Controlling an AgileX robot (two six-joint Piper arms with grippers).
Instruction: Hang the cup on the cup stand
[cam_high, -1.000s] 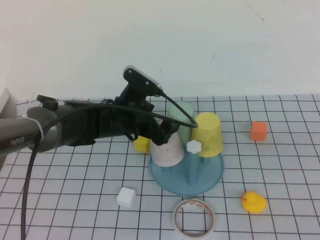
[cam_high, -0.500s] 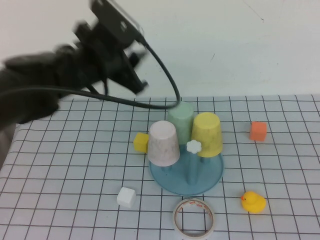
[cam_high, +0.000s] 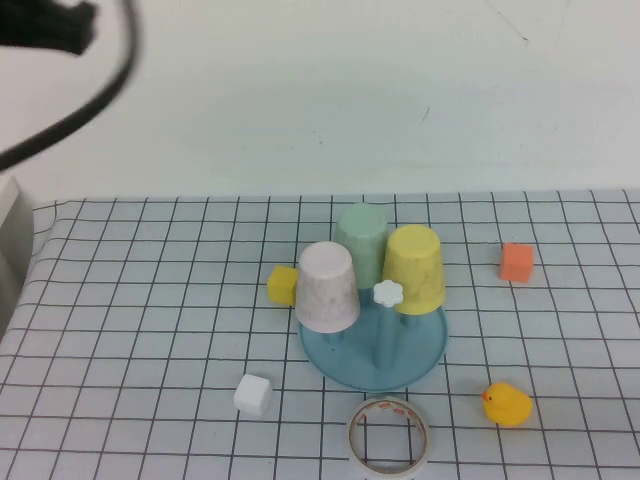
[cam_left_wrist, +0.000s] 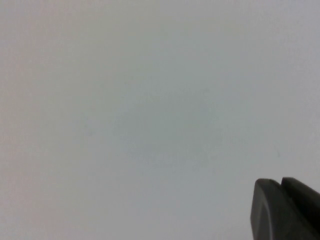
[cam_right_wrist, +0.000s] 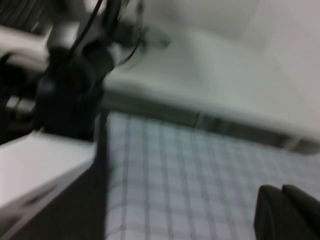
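Note:
The pale pink cup (cam_high: 326, 287) sits upside down over a peg of the light blue cup stand (cam_high: 420, 350), free of any gripper. A mint-green cup (cam_high: 361, 235) and a yellow cup (cam_high: 415, 268) hang upside down on other pegs. One peg with a white flower knob (cam_high: 388, 293) is bare. Only a dark part of my left arm (cam_high: 45, 25) and its cable show at the high view's top left. My left gripper (cam_left_wrist: 281, 181) is shut and empty, facing the blank wall. My right gripper (cam_right_wrist: 281, 187) is shut and empty above the checked cloth, outside the high view.
A yellow block (cam_high: 282, 285) lies just left of the stand. A white cube (cam_high: 253, 394), a tape roll (cam_high: 389, 435) and a rubber duck (cam_high: 507, 404) lie in front. An orange cube (cam_high: 516, 262) lies at the right.
My left arm let go of the pink cup on its peg, then rose and pulled back up and to the left, almost out of the high view. The cup stays on the stand.

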